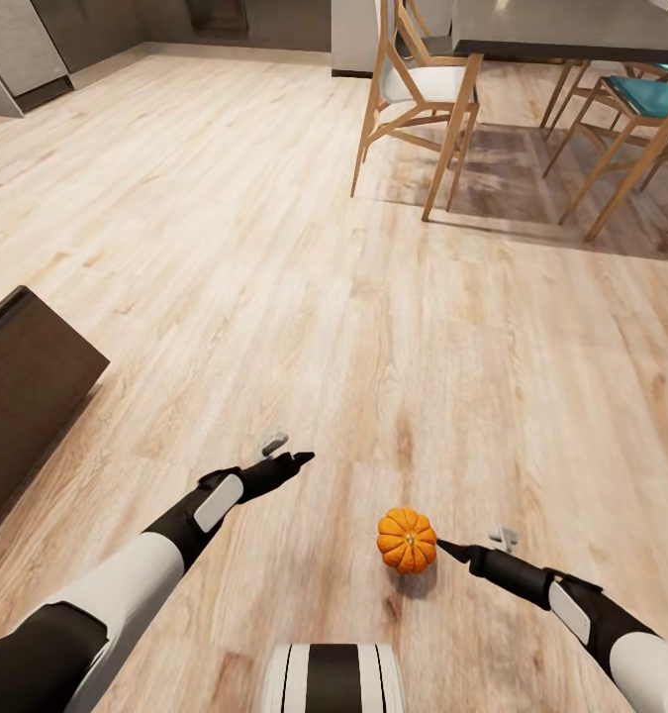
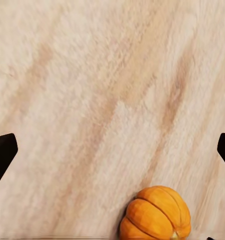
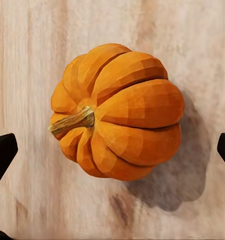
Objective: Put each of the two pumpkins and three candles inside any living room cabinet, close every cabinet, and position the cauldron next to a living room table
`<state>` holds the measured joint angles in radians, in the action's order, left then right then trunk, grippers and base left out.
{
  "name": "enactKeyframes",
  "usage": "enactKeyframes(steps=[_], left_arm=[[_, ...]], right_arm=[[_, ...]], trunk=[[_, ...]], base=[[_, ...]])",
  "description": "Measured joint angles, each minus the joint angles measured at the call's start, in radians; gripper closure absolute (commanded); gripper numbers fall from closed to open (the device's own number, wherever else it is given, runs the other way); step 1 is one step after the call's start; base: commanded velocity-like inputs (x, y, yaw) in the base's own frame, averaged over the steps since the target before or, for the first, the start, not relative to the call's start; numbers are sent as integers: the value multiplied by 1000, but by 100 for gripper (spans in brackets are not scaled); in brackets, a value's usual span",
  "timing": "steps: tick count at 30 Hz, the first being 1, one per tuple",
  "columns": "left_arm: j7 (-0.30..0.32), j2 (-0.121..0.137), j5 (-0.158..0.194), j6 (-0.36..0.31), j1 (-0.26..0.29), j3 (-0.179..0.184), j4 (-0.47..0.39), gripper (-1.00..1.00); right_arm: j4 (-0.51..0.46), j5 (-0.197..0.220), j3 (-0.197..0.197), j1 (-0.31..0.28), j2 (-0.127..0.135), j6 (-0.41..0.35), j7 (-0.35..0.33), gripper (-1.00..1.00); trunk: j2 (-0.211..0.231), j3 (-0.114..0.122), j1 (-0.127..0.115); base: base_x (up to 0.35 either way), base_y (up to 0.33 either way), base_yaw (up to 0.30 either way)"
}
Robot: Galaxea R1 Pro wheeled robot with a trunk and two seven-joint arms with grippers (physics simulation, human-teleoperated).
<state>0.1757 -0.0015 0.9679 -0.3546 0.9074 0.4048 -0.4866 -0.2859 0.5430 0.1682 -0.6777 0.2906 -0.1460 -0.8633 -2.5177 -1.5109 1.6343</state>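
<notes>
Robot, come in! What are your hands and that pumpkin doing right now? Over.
Both end effectors open, empty: left end effector, right end effector. Pumpkin on the floor, right one beside it. Nothing blocking it.

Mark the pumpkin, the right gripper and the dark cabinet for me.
pumpkin [image 3: 117, 112], right wrist view, ribbed orange side by the stem.
right gripper [image 1: 444, 546], head view, fingertips beside the pumpkin.
cabinet [image 1: 22, 396], head view, dark-brown end panel.
</notes>
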Motion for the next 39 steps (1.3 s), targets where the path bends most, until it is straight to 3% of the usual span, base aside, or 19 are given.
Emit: enactKeyframes(steps=[7, 19, 39], left_arm=[[-1, 0, 0, 0, -4, 0, -6, -100], [-1, 0, 0, -1, -4, -1, -6, -100], [0, 0, 0, 0, -4, 0, -7, -100]], right_arm=[[5, -36, 1, 0, -1, 15, 39, -100], [5, -37, 1, 0, -1, 15, 109, -100], [5, -37, 1, 0, 1, 14, 107, -100]], trunk=[[0, 0, 0], [0, 0, 0], [0, 0, 0]], base=[[0, 1, 0], [7, 104, 0], [66, 41, 0]])
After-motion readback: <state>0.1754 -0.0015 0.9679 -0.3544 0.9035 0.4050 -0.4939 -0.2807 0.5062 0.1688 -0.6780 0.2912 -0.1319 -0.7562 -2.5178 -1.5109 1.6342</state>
